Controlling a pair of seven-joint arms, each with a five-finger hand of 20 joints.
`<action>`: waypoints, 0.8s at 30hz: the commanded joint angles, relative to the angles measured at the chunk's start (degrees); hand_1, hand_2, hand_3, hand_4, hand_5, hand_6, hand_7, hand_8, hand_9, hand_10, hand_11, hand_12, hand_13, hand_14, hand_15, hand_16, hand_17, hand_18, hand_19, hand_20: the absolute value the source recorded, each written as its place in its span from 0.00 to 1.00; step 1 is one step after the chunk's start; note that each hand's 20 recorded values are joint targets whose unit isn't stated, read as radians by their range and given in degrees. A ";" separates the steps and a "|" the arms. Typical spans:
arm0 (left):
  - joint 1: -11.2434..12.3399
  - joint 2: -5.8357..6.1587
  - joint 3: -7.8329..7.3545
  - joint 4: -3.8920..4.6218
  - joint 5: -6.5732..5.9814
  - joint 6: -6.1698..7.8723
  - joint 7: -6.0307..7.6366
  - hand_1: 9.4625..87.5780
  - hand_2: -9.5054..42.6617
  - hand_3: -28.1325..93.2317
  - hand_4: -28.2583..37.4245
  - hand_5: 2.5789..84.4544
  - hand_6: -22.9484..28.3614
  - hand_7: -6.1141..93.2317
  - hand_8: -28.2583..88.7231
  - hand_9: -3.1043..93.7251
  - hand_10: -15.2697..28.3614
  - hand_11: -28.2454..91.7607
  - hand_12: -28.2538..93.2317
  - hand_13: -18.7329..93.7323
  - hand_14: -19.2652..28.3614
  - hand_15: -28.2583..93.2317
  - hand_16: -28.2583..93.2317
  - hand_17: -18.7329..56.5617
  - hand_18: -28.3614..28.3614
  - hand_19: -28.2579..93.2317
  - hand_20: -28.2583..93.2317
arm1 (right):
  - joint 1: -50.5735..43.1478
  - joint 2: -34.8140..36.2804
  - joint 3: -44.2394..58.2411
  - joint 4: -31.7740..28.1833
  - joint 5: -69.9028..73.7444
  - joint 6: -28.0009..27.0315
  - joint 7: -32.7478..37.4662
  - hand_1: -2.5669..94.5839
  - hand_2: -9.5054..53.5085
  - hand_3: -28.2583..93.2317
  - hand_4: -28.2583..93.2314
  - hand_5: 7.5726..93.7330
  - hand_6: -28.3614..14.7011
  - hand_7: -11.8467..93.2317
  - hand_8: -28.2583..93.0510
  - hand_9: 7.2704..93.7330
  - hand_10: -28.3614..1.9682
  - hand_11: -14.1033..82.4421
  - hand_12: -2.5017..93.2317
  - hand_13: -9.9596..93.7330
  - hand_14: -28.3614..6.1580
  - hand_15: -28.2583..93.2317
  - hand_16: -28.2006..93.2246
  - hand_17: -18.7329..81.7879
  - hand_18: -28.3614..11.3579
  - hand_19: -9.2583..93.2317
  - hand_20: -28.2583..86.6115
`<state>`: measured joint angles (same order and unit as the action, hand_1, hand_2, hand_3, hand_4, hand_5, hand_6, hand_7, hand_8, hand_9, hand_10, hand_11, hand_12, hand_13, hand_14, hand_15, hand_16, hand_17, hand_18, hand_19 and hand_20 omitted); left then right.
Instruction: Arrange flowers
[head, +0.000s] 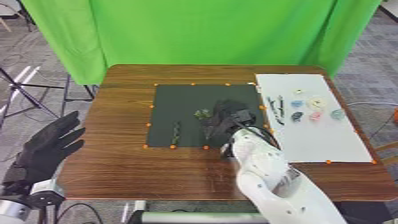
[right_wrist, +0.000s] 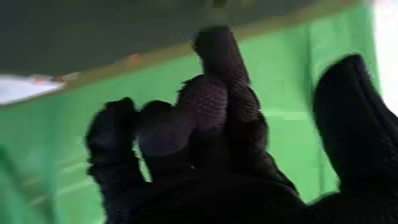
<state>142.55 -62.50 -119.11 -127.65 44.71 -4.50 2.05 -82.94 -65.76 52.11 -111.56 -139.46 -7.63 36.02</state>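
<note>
Right robot hand (head: 229, 119): over the right part of the black mat (head: 191, 97), fingers and thumb open, thumb well apart from the fingers, some fingers slightly bent. Contact with the mat cannot be told.

Edges: the mat's far and left edges lie well apart from this robot hand; its right edge is nearer, with the white sheet (head: 298, 142) just beyond. Orange markers (head: 151, 106) line the mat. The bench (head: 133, 172) extends past the mat on the robot hand's far, left and near sides; the green curtain (head: 222, 35) hangs beyond its far edge. The right arm (head: 266, 162) crosses the near edges of bench and mat. Room for movement is widest to the robot hand's left, across the mat. Left robot hand (head: 51, 145): open, beside the bench's left edge, well apart from the right one.

Task items: a leafy green piece (head: 202, 114) lies just left of the right robot hand, short and tufted. Farther left and nearer the robot, a slender dark green stem (head: 176, 134) lies lengthwise on the mat. Right of the robot hand, on the sheet: long, thin dark stems (head: 276, 110), then small rounded flower heads, including a pink one (head: 314, 116), a cream one (head: 316, 103) and a pale blue-green one (head: 337, 114).
</note>
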 joint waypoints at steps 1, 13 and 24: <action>0.66 -0.07 -0.22 -0.06 -0.14 -0.24 -0.03 0.19 0.04 0.81 0.03 0.28 0.48 0.25 0.16 0.23 0.56 0.34 0.39 0.30 0.65 0.39 0.29 0.11 0.80 0.51 0.32 | -1.95 2.65 1.30 -0.32 2.44 -2.09 -3.82 0.18 0.24 0.90 0.06 0.60 0.57 0.53 0.12 0.57 0.38 0.78 0.56 0.57 0.29 0.93 0.54 0.34 0.10 0.84 0.76; 0.40 0.16 -0.13 0.11 -0.15 -0.43 -0.34 0.19 0.04 0.81 0.03 0.28 0.48 0.25 0.16 0.23 0.56 0.34 0.39 0.30 0.65 0.39 0.29 0.11 0.80 0.51 0.32 | -3.65 1.33 1.38 3.02 4.60 -1.45 -8.31 0.15 0.27 0.89 0.05 0.58 0.54 0.50 0.13 0.51 0.32 0.77 0.55 0.52 0.27 0.93 0.52 0.30 0.11 0.81 0.77; 0.15 0.19 -0.21 0.31 -0.21 -0.62 -0.62 0.19 0.04 0.81 0.03 0.28 0.48 0.25 0.16 0.23 0.56 0.34 0.39 0.30 0.65 0.39 0.29 0.11 0.80 0.51 0.32 | -4.33 0.97 1.22 3.04 4.11 -0.38 -10.59 0.14 0.28 0.89 0.05 0.59 0.54 0.51 0.13 0.52 0.34 0.78 0.55 0.53 0.28 0.94 0.52 0.31 0.11 0.81 0.77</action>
<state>142.49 -62.36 -119.10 -127.55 44.67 -4.54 1.90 -86.36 -63.98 53.14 -108.16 -135.00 -5.94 27.05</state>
